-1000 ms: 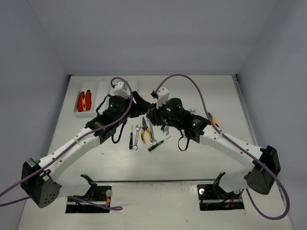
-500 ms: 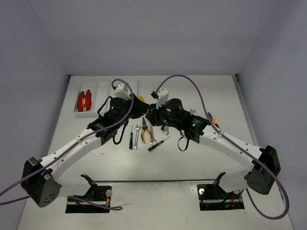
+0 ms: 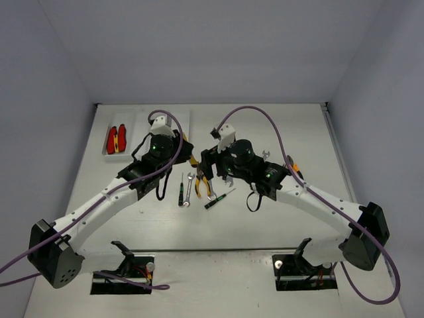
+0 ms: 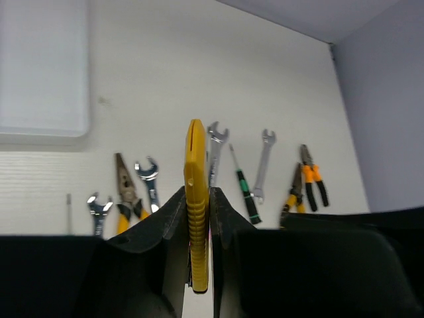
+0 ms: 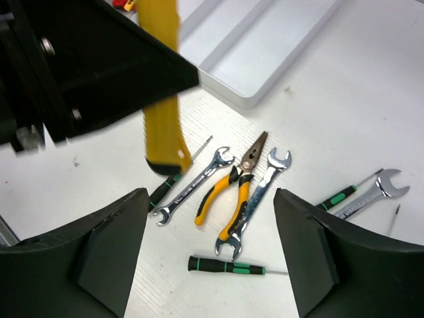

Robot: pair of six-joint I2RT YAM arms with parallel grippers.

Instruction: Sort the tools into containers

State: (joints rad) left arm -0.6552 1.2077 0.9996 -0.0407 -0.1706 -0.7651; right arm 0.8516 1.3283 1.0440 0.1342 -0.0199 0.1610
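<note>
Left gripper (image 4: 197,193): black fingers pressed tight on a yellow knife (image 4: 195,149) with a ribbed plastic body, seen edge-on at centre of the wrist view. Right gripper (image 5: 211,199): fingers spread wide, nothing between them. Under it, on the faintly grained white table (image 5: 371,99), lie yellow-handled pliers (image 5: 232,189), open-ended steel wrenches (image 5: 194,187) on either side of them, and a slim green-and-black screwdriver (image 5: 225,267). White moulded tray (image 3: 140,119), upper left of the overhead view: red knives (image 3: 117,140) in the leftmost slot.
</note>
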